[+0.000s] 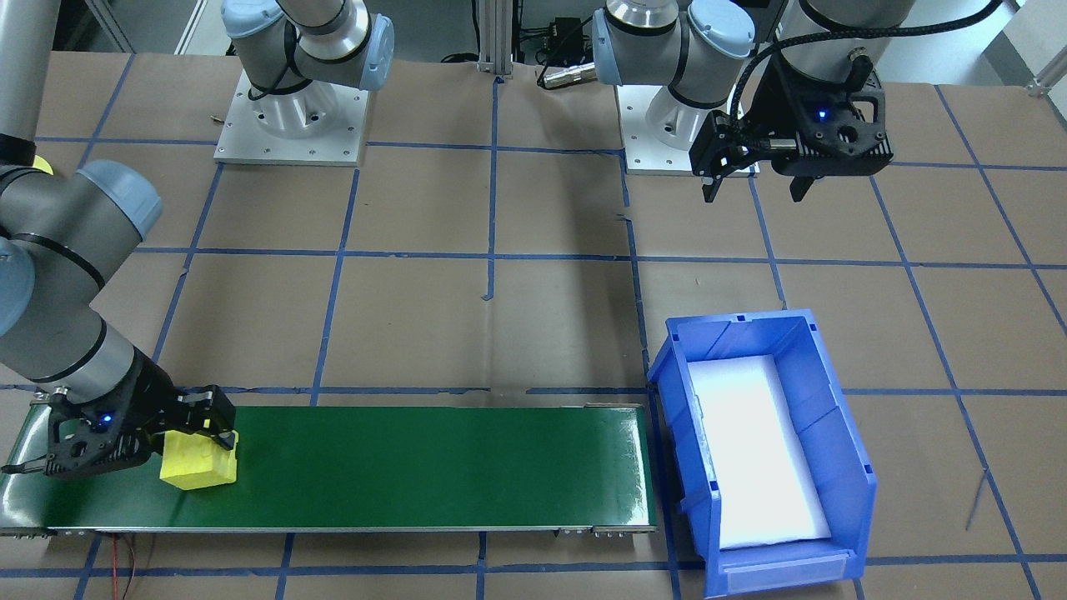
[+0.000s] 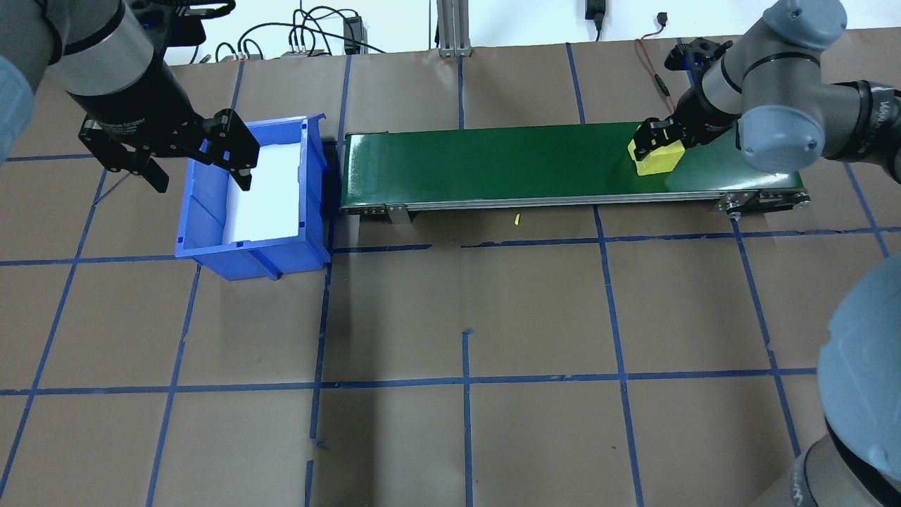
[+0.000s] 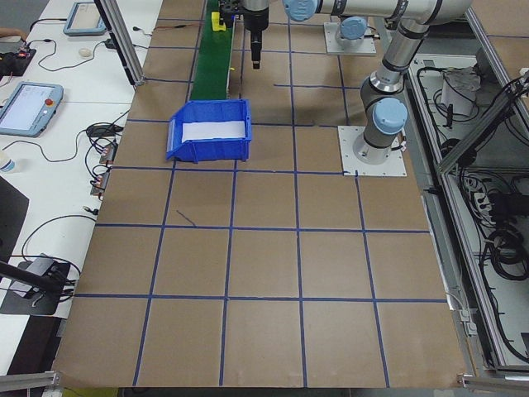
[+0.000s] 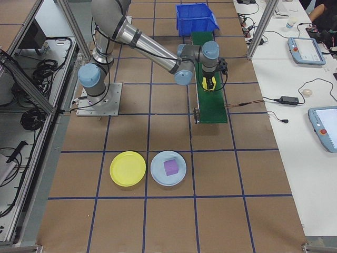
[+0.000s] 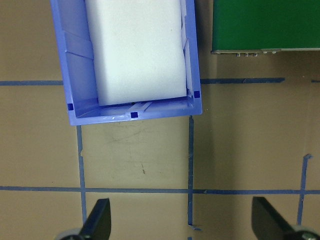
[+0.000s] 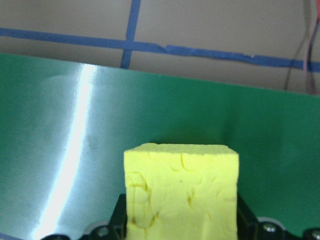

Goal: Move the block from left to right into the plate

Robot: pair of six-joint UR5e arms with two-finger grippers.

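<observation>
A yellow foam block sits at the end of the green conveyor belt on the robot's right. My right gripper is shut on it, a black finger on each side; the right wrist view shows the block filling the gap between them. In the exterior right view, a yellow plate and a light blue plate lie on the table, the blue one holding a purple block. My left gripper hangs open and empty over bare table beside the blue bin.
A blue bin with a white foam lining stands at the conveyor's other end. The table is brown paper with a blue tape grid. Tablets and cables lie on the white side benches.
</observation>
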